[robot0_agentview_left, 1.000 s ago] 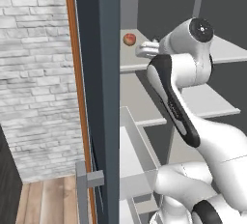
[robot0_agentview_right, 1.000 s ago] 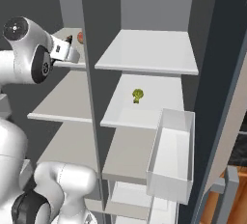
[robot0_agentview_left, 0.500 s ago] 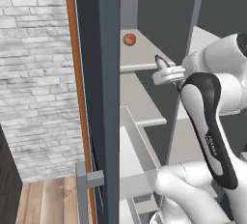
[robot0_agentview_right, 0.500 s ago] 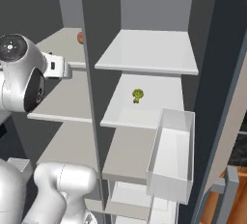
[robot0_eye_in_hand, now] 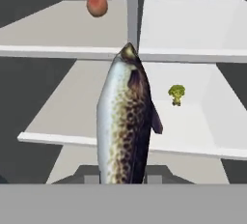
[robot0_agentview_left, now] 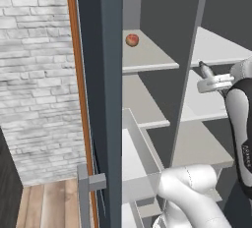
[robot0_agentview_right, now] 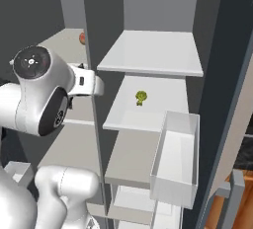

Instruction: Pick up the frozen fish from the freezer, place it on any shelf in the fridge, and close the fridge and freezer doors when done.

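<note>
Change: the arm has swung away from the shelf with the red fruit (robot0_agentview_left: 132,40) towards the divider (robot0_agentview_left: 189,70) between the two halves; a second ago the hand was up beside the fruit, now it hangs lower and nearer the base.
Fingers: the gripper (robot0_agentview_left: 203,68) is clenched on the frozen fish (robot0_eye_in_hand: 126,121), the fingers pinching the middle of its body, hidden at the bottom of the hand view.
Frozen fish: held out in front of the open cabinet, resting on no shelf, nose pointing in at the divider's front edge; only a small dark tip shows past the hand from the left base camera.
Fish look: long tapered body, silvery-white along one flank, brown-black mottling on the other, one small dark fin at the side.
Fruit: round, smooth, red-orange, sitting far back on an upper shelf (robot0_agentview_left: 147,60).
Green lump: small, leafy and knobbly (robot0_agentview_right: 141,97), on the middle shelf (robot0_agentview_right: 143,109) of the other half.
Shelves: flat, matte, pale grey boards.
Door bin: white box, open-topped (robot0_agentview_right: 175,161).
</note>
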